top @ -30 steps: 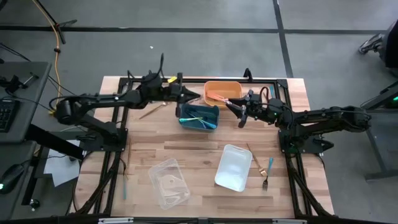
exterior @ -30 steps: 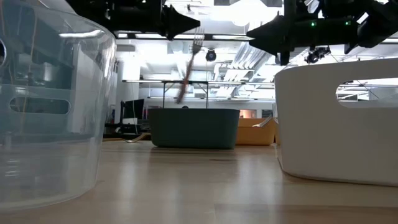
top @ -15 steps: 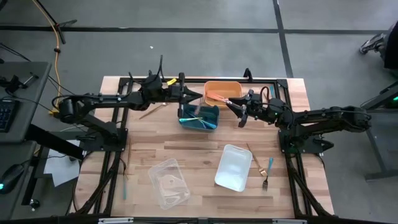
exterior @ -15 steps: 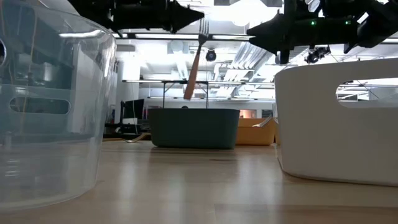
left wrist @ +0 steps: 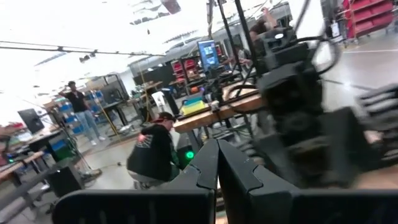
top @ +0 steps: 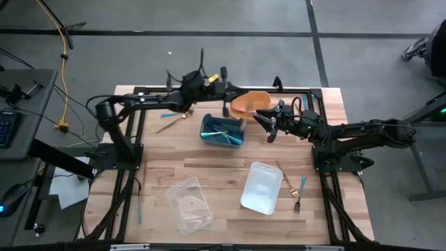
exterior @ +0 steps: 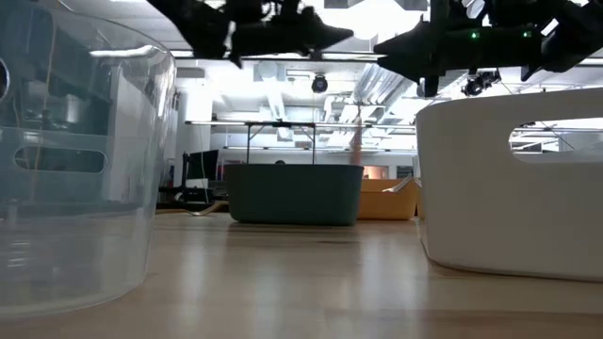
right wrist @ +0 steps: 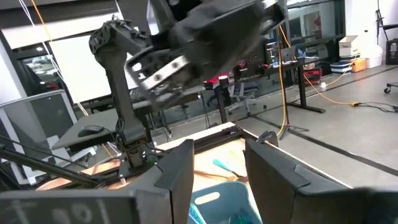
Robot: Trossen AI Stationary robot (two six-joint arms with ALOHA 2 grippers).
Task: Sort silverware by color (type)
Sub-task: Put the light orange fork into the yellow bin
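Note:
My left gripper (top: pixel 226 106) is shut and hovers at the left rim of the orange bin (top: pixel 261 96). A salmon-handled fork (exterior: pixel 356 141) shows as a blur below it in the low view. My right gripper (top: pixel 256 117) is open and waits at the orange bin's near right corner; its fingers stand apart in the right wrist view (right wrist: pixel 217 177). The orange bin has a piece of silverware (top: pixel 244 107) lying in it, and teal pieces (top: pixel 224 134) lie in the teal bin. A gold fork (top: pixel 171 124) lies flat on the table to the teal bin's left. My left gripper (exterior: pixel 344 36) comes level from the table's left. The fork's salmon handle (exterior: pixel 356 143) hangs below the fingertips, clear of the table and blurred. The gripper's own dark body hides the place of contact, so the part held does not show.
A white bin (top: pixel 261 187) and a clear bin (top: pixel 189 204) stand near the table's near edge. A gold piece (top: pixel 286 178) and a teal-handled fork (top: pixel 301 192) lie right of the white bin. A teal piece (top: pixel 139 209) lies by the left frame.
My left gripper has moved toward the table's right and far edge, from above the teal bin to the orange bin's left rim, and the arm has swung about. The hanging fork has travelled with it and swings, its handle shifted rightward in the low view.

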